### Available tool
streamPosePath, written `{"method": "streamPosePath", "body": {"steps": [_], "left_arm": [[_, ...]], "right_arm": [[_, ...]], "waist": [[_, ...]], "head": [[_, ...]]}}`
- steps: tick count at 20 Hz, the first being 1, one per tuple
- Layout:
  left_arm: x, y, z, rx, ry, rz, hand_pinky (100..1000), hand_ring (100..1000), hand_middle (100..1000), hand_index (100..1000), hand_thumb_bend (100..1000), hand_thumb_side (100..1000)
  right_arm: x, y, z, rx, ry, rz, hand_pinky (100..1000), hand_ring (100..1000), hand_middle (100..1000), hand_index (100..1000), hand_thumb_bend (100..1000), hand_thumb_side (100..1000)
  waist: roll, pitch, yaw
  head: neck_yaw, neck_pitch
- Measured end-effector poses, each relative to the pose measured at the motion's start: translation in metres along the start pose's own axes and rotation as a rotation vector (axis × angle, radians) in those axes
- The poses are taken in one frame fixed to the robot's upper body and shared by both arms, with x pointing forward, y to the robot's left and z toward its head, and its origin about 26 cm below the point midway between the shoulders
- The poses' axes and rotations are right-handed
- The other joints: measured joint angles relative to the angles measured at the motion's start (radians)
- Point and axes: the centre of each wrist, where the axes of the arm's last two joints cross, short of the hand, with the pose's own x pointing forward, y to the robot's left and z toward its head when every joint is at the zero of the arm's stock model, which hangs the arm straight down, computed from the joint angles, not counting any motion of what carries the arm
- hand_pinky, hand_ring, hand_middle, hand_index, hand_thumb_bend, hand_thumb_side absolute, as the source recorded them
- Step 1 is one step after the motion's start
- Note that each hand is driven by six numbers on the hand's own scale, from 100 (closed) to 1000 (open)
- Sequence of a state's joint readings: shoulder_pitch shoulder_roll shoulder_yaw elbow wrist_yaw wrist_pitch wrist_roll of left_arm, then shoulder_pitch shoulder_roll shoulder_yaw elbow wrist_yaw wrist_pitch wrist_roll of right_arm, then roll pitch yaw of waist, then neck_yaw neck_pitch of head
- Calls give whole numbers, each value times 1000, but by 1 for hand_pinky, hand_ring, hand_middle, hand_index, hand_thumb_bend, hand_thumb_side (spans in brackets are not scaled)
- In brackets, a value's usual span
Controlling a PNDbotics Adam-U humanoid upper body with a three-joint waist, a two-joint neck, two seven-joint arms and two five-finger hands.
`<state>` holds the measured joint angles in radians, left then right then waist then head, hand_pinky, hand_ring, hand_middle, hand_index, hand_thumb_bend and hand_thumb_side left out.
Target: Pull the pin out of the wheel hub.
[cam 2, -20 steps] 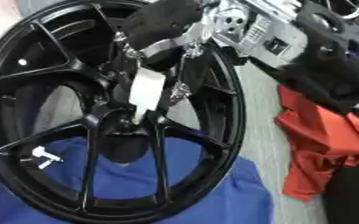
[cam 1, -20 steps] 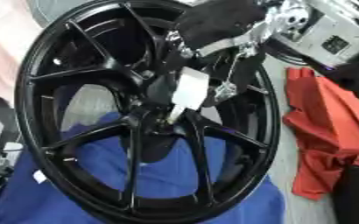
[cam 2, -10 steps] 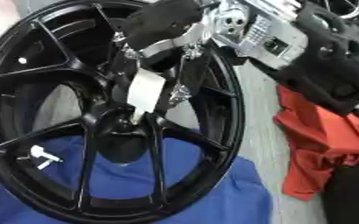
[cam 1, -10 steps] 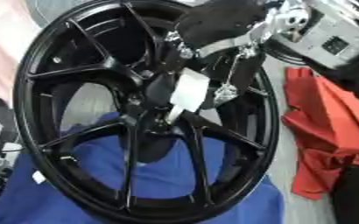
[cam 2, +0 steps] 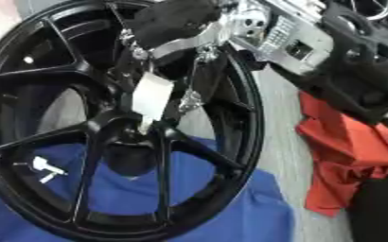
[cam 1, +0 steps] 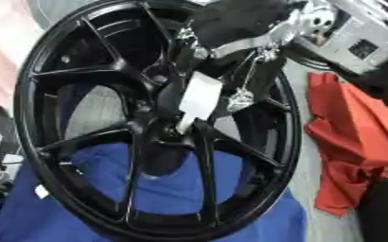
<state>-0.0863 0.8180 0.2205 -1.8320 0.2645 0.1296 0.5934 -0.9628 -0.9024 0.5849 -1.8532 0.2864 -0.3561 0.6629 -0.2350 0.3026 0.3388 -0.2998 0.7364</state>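
Note:
A big black spoked wheel hub (cam 1: 282, 118) lies flat and fills most of both views. My right hand (cam 1: 230, 21) reaches in from the upper right over the rim, its dark fingers (cam 1: 245, 85) pointing down toward the hub's centre. Between the fingers and thumb sits a white, flat-looking pin (cam 1: 199, 97). Its lower tip touches the centre bore (cam 1: 180, 130) where the spokes meet. The fingers are curled round this white piece. The left hand shows in no view.
A blue cloth (cam 1: 230, 217) lies under and behind the wheel. A crumpled red cloth (cam 1: 355, 142) lies to the right on the grey floor. A small white bit (cam 2: 44, 168) shows through the lower left spokes. My silver forearm (cam 2: 280, 35) crosses the top right.

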Motion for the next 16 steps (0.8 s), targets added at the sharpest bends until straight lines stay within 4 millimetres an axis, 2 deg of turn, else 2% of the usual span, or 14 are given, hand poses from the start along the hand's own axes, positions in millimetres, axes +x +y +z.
{"method": "streamPosePath", "body": {"steps": [16], "left_arm": [[-1, 2, 1, 3, 2, -1, 867, 789, 706, 796, 381, 819]], "right_arm": [[14, -18, 7, -93, -13, -2, 745, 607, 399, 452, 311, 100]], "waist": [[1, -3, -16]], "head": [[6, 1]]}}
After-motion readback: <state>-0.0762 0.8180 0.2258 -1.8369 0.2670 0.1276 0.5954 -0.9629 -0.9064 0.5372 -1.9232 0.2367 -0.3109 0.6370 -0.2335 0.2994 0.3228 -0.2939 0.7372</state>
